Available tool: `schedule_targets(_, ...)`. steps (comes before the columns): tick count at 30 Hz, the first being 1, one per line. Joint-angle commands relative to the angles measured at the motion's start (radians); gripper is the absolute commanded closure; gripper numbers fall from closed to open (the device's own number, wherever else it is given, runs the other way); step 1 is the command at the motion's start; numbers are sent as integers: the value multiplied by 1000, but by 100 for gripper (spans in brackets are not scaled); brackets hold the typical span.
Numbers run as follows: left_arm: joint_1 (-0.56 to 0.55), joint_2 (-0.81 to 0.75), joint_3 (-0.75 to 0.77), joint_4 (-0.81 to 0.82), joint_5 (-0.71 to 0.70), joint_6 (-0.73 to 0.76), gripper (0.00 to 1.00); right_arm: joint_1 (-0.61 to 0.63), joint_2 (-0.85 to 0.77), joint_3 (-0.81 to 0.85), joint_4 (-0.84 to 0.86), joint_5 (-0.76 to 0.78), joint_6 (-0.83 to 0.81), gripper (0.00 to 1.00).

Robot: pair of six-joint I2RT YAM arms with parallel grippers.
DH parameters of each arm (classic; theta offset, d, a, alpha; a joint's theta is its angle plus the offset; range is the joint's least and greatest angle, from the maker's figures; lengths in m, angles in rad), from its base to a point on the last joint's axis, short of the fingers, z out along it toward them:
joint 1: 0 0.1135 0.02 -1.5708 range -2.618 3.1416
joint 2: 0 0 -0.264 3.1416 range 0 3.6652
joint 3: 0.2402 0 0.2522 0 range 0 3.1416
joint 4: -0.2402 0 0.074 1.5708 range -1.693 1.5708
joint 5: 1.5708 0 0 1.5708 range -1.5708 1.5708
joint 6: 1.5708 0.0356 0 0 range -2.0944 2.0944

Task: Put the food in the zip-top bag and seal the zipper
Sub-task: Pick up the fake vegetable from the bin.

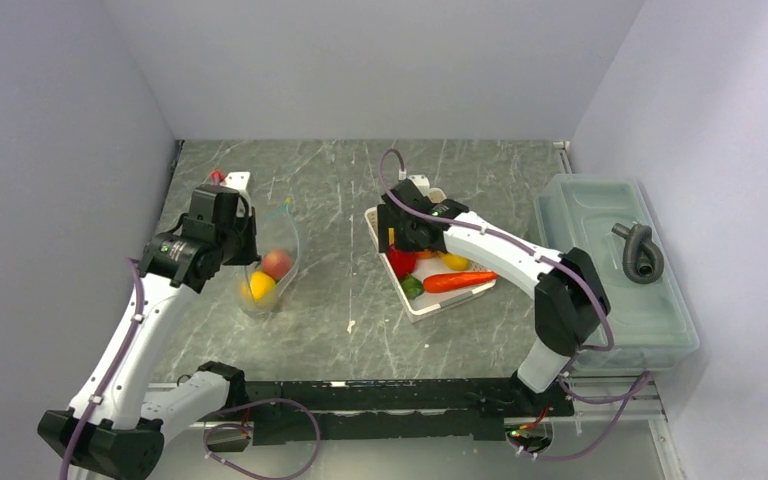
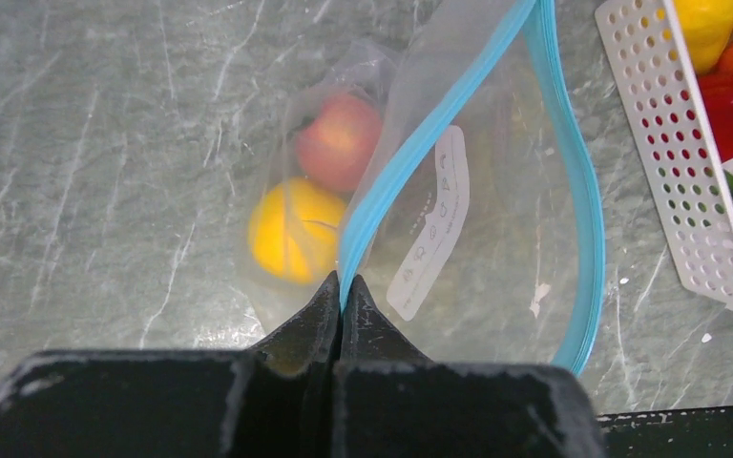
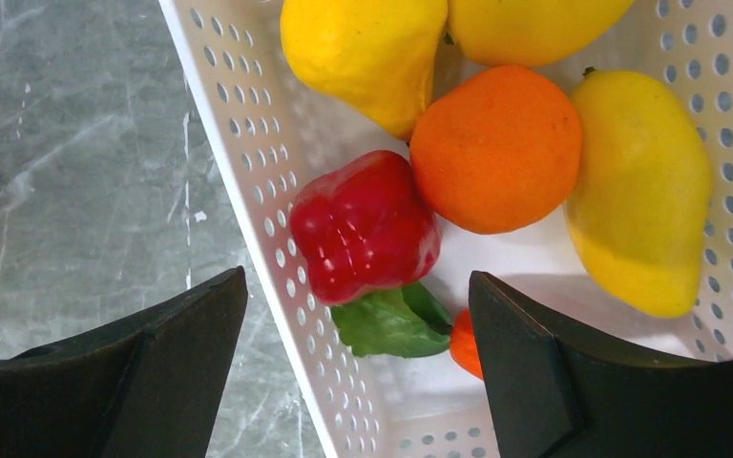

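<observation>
The left gripper (image 2: 342, 286) was pinched tight on one lip of the zip-top bag (image 2: 496, 239), right on the zipper (image 2: 439, 124), holding the mouth up and open over the left half of the desk (image 1: 340, 200), nearer its left edge than its middle. The right gripper (image 3: 358, 281) hung with its fingers spread wide and empty above the white basket (image 3: 248, 153) near the middle of the desk, straddling the basket's wall, with the red pepper (image 3: 365, 227) between them. The likeliest trouble was one finger coming down on the wall and tipping or dragging the basket. The glossy pepper could also squirt out of a closing grip, or the crowded orange (image 3: 496, 148) and lemon (image 3: 641, 191) could be nudged out. The bag's thin, limp film could sag shut or slip from the pinch under added weight. Two pieces already lay inside it, a pinkish peach-like ball (image 2: 339, 141) and a yellow-orange round one (image 2: 296, 229). The film looked clear and crinkly, its teal strip curving in a loop. The basket was hard, perforated plastic; the fruit smooth and rounded; the orange matte and pebbled; a green leaf (image 3: 391, 322) flat and veined; the desk grey, marble-streaked.
</observation>
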State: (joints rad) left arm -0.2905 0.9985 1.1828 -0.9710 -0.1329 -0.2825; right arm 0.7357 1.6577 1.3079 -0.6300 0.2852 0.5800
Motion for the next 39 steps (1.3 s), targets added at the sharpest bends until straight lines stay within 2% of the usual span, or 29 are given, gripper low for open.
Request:
schedule_targets(1, -1, -25, -54, 99, 43, -4, 100, -4, 45, 78, 1, 34, 72, 10)
schedule_targets(12, -1, -64, -138, 169, 74, 5, 100, -10, 106, 109, -20, 73, 171, 11)
schedule_targets(20, 0, -85, -159, 177, 88, 4, 100, -16, 127, 100, -14, 87, 216, 24)
schedule_targets(34, -1, -80, -166, 179, 100, 16, 100, -18, 150, 49, 12, 77, 250, 36)
schedule_targets(39, -1, -75, -167, 180, 105, 16, 100, -18, 131, 20, 12, 74, 244, 47)
